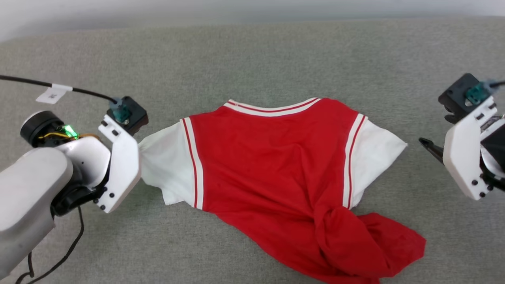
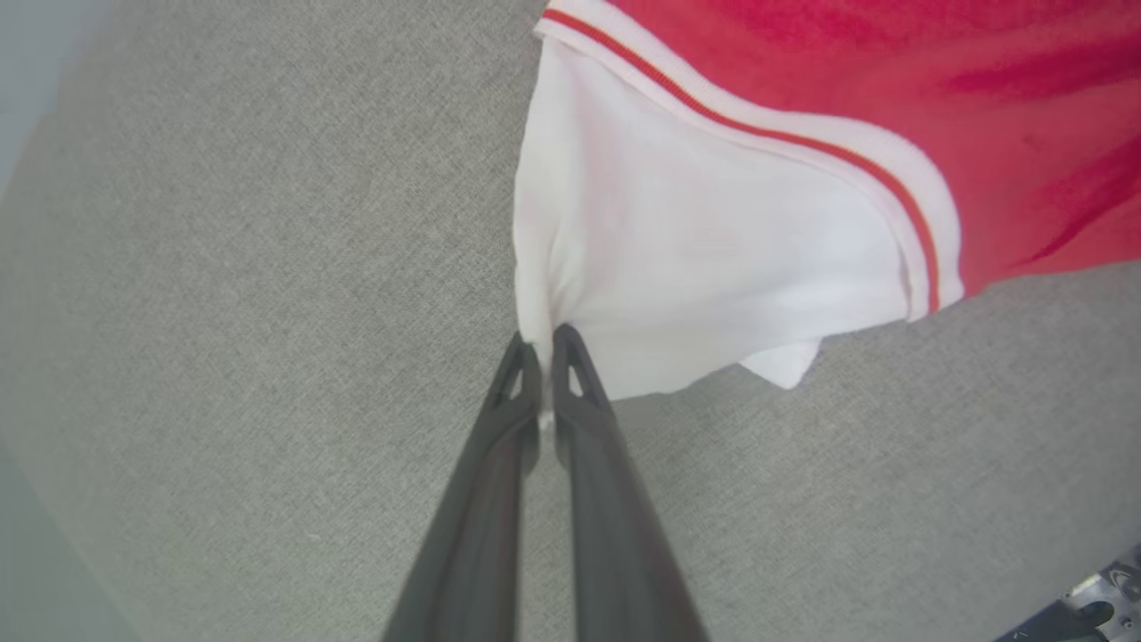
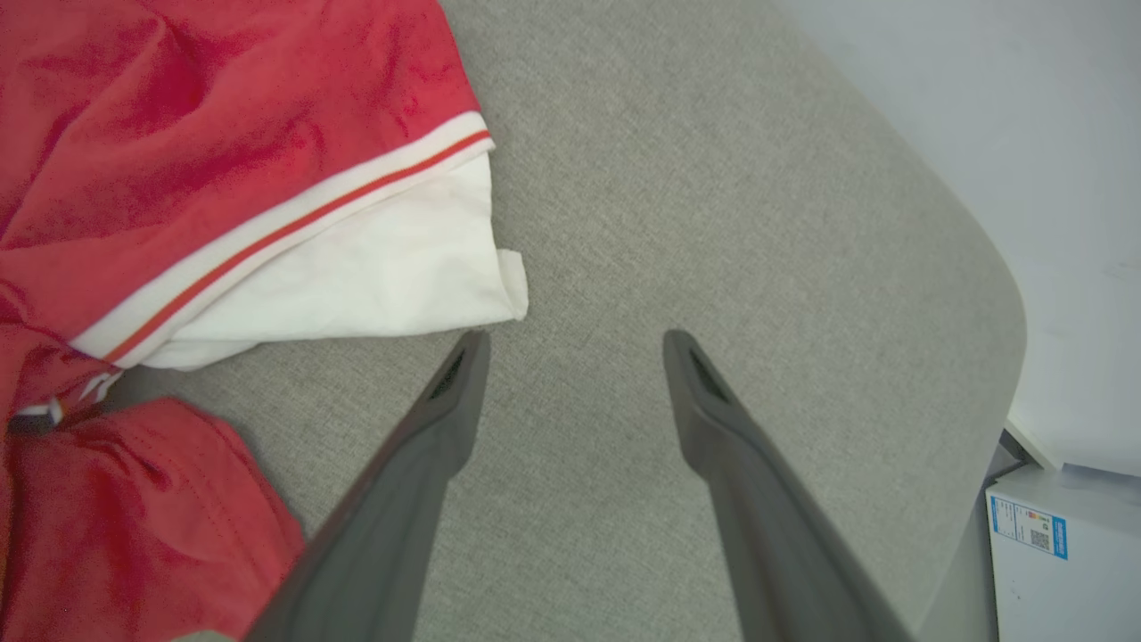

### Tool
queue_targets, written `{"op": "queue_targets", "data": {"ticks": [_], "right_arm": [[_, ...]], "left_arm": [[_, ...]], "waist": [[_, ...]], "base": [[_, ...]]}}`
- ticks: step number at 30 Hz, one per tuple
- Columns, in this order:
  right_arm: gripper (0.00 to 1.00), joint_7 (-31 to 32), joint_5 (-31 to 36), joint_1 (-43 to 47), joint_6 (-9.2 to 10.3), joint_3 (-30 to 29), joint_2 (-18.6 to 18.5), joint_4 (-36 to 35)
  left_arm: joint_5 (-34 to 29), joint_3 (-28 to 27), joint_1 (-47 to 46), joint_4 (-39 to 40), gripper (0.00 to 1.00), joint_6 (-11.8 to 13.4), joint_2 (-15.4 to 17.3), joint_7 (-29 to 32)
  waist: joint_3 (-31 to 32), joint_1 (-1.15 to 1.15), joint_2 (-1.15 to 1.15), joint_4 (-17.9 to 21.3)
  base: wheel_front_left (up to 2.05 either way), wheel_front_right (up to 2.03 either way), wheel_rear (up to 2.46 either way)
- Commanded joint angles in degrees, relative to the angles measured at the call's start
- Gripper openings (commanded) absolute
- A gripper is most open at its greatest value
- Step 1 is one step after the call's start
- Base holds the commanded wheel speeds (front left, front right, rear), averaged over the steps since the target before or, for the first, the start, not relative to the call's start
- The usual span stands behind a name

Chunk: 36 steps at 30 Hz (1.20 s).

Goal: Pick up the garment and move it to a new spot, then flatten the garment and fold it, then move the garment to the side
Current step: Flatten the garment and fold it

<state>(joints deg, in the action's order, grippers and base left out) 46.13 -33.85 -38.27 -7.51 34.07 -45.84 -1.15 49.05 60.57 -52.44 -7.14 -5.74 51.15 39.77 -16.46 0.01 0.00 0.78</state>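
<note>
The garment (image 1: 272,157), a red jersey T-shirt with white sleeves and striped seams, lies spread on the grey cloth surface, its lower hem bunched and twisted at the lower right. In the left wrist view my left gripper (image 2: 541,343) is shut on the edge of the white sleeve (image 2: 695,259); in the head view that sleeve (image 1: 165,165) is drawn out toward the white wrist at the left. My right gripper (image 3: 575,343) stands open just beyond the tip of the other white sleeve (image 3: 392,267), touching nothing. One dark finger (image 1: 432,149) of it shows at the right.
Grey fabric (image 1: 252,59) covers the whole work surface. A black cable with a white tag (image 1: 53,94) runs to the left wrist. In the right wrist view the surface's rounded edge (image 3: 1007,294) and a white box (image 3: 1061,553) with a blue label lie at the far right.
</note>
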Motion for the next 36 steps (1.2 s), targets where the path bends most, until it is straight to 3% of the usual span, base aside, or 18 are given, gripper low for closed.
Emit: {"op": "queue_targets", "data": {"ticks": [1, 7, 19, 20, 21, 22, 30, 36], "right_arm": [[1.00, 1.7, -1.7, -1.8, 0.04, 1.5, 0.1, 1.0], [1.00, 7.0, -5.2, -9.1, 0.04, 9.5, 1.0, 6.8], [1.00, 3.3, -11.1, -10.7, 0.02, 23.3, 3.7, 16.7], [0.77, 3.0, -11.7, -10.8, 0.00, 24.5, 3.7, 16.8], [0.15, 2.0, -12.0, -11.2, -0.06, 25.2, 3.7, 17.0], [0.00, 1.3, -12.3, -11.6, -0.05, 25.8, 3.8, 17.2], [0.00, -7.8, -13.4, -15.4, 0.03, 26.7, 3.2, 18.7], [0.00, -17.0, -12.2, -17.7, 0.03, 27.4, -0.2, 16.4]], "left_arm": [[-0.2, -0.3, -1.0, 0.3, 0.00, 0.1, -0.6, -0.3], [-1.3, -0.8, -3.7, 1.1, 0.00, -0.1, -2.3, -0.8], [-2.0, -0.5, -5.8, -0.6, 0.00, -0.6, -4.0, -2.8], [-2.0, -0.4, -5.6, -0.9, 0.00, -0.7, -4.1, -3.1], [-1.9, -0.2, -5.3, -1.3, 0.00, -0.7, -4.1, -3.2], [-1.9, 0.0, -5.0, -1.7, 0.00, -0.7, -4.0, -3.4], [-1.2, 1.3, -2.6, -4.4, 0.00, -1.2, -4.4, -6.3], [-1.8, 0.7, -2.6, -3.6, 0.00, -1.4, -3.7, -12.0]], "waist": [[-1.6, -0.01, 0.00, -1.0], [-5.7, -0.01, 0.00, -3.0], [-10.2, -0.01, 0.00, -5.0], [-10.1, -0.01, 0.00, -4.9], [-9.9, -0.01, 0.00, -4.8], [-9.5, -0.01, 0.00, -4.6], [-3.5, -0.01, 0.00, -3.1], [2.9, -0.01, 0.00, -2.3]], "base": [[0.00, 0.00, 0.00], [0.00, 0.00, 0.00], [0.00, 0.00, 0.00], [0.00, 0.00, 0.00], [0.00, 0.00, 0.00], [0.00, 0.00, 0.00], [0.00, 0.00, 0.00], [0.00, 0.00, 0.00]]}}
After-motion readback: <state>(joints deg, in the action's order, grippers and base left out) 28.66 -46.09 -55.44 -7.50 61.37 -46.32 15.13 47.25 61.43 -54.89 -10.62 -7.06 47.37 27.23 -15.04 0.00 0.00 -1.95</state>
